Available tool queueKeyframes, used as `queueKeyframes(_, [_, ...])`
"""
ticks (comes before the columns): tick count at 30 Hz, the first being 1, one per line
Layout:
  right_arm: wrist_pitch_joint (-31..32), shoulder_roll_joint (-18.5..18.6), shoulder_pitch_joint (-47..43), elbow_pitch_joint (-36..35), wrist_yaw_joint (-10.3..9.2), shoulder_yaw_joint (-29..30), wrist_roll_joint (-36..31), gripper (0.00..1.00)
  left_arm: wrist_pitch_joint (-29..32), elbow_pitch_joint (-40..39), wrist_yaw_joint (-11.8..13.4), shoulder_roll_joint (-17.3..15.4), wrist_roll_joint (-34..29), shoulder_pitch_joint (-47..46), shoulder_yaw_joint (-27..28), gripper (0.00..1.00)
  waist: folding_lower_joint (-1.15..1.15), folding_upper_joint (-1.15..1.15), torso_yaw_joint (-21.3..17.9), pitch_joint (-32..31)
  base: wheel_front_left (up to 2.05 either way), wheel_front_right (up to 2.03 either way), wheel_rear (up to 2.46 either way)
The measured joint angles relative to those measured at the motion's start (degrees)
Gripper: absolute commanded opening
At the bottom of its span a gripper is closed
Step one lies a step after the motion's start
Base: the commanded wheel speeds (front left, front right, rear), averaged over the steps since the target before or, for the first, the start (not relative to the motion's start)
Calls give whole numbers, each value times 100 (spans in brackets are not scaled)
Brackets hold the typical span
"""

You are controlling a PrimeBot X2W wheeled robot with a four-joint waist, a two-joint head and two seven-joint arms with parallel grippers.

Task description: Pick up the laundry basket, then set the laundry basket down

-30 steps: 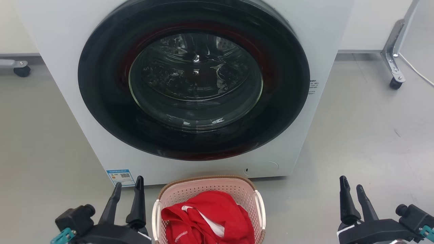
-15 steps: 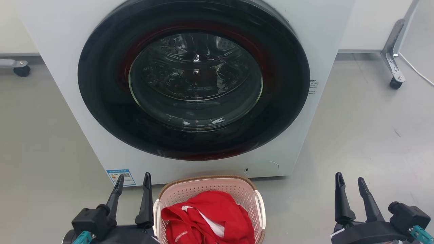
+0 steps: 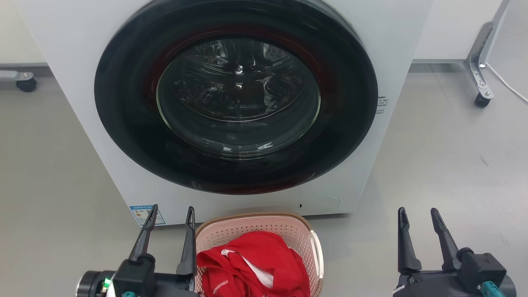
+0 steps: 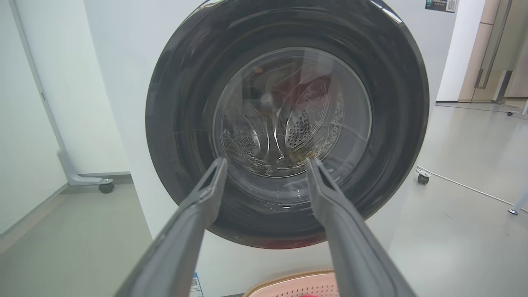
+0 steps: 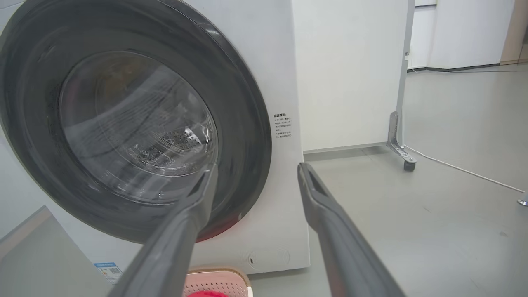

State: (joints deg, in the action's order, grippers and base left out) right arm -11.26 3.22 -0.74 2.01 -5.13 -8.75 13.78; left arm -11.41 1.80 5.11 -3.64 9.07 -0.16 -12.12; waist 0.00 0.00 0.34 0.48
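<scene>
The laundry basket (image 3: 288, 229) is pale pink and perforated, with a brown rim and a white handle on its right side. It stands on the floor at the bottom middle of the head view, right before the washing machine, with a red garment (image 3: 251, 264) lying in it. My left gripper (image 3: 172, 211) is open just left of the basket, its right finger overlapping the basket's left edge. Well off to the right my right gripper (image 3: 417, 211) is open over bare floor. The basket's rim (image 4: 288, 278) shows below the left fingers, and its corner (image 5: 218, 280) below the right fingers.
A white washing machine (image 3: 62, 49) with a large dark round door (image 3: 237, 95) stands directly behind the basket. Wheeled frame legs stand at the far left (image 3: 25, 84) and far right (image 3: 480, 97), and a white cable (image 3: 507, 86) runs along the grey floor.
Both grippers have come up and inward: the left one moved right until it reached the basket's left edge, the right one shifted left. The basket has stayed put.
</scene>
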Motion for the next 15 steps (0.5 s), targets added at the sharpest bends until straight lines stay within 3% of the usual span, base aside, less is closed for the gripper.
queueKeyframes(15, [-304,-2,-14,-371,-201,-282,-1413,100,-291,-218,199,15,-1318,71,-143,100,0,0,10,26,0,0,0])
